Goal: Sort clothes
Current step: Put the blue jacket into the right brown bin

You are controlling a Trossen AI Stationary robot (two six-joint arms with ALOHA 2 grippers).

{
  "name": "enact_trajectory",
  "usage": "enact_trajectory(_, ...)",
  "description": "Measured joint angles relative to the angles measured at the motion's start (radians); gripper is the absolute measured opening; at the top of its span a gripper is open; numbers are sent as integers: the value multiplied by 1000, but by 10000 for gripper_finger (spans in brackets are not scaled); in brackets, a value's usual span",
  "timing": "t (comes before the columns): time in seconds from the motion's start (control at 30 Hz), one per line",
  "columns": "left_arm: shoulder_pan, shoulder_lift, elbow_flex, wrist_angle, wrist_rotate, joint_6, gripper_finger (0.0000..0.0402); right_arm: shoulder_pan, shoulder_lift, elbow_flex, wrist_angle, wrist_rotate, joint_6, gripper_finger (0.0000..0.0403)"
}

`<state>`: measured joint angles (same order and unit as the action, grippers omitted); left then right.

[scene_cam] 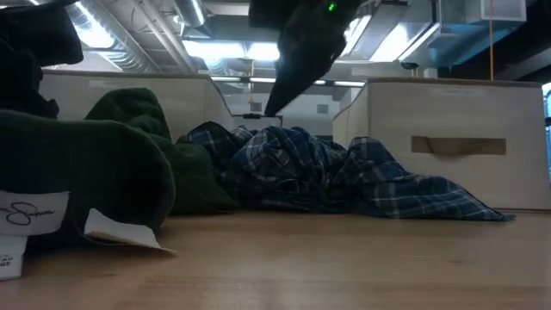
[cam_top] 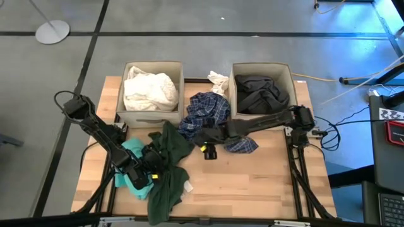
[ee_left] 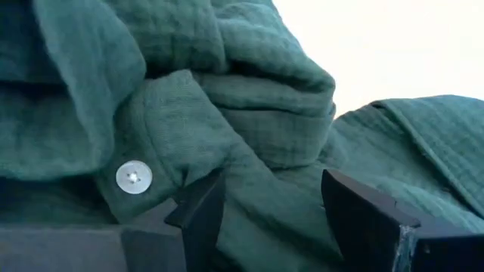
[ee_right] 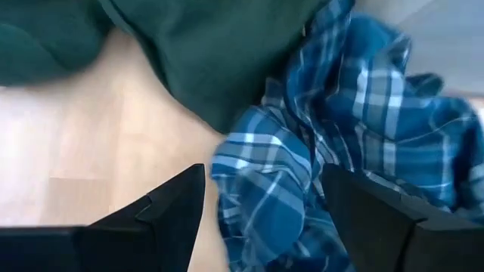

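A teal garment [cam_top: 130, 150] lies at the table's near left, with a dark green garment [cam_top: 169, 170] partly over it. My left gripper [cam_top: 144, 165] is low over both. It stands open, its fingers on either side of a dark green fold [ee_left: 257, 162] next to a white button [ee_left: 134, 177]. A blue plaid shirt [cam_top: 205, 110] lies crumpled in the middle, in front of the boxes. My right gripper [cam_top: 208, 148] hangs open above the shirt's near edge [ee_right: 265, 189], where it meets the dark green cloth [ee_right: 219, 53]. My left gripper comes slanting down onto the dark green garment, with a fold of it between the open fingers [ee_left: 200, 215]. I cannot tell whether the fingers touch the cloth.
Two beige fabric boxes stand at the table's far side. The left box [cam_top: 148, 118] holds white clothes [cam_top: 149, 91], the right box [cam_top: 235, 88] a dark grey garment [cam_top: 262, 94]. A small white piece [cam_top: 219, 81] lies between them. Bare wood [cam_top: 252, 183] shows at the near right.
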<state>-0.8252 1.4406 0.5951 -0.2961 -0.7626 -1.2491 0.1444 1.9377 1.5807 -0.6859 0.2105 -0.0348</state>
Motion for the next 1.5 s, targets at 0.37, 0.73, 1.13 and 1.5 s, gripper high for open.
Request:
enact_trajectory(0.37, 2, 0, -2, 2, -18, 6, 210, -102, 155, 1, 11, 122, -53, 269)
enact_trajectory(0.73, 2, 0, -3, 61, -37, 59, 210, -177, 262, 7, 46, 139, -58, 268)
enact_trajectory(1.13, 2, 0, -3, 64, -54, 74, 210, -173, 268, 4, 55, 99, -102, 20)
enact_trajectory(1.5, 2, 0, -3, 73, -60, 71, 210, -136, 53, -3, -9, 179, -113, 14)
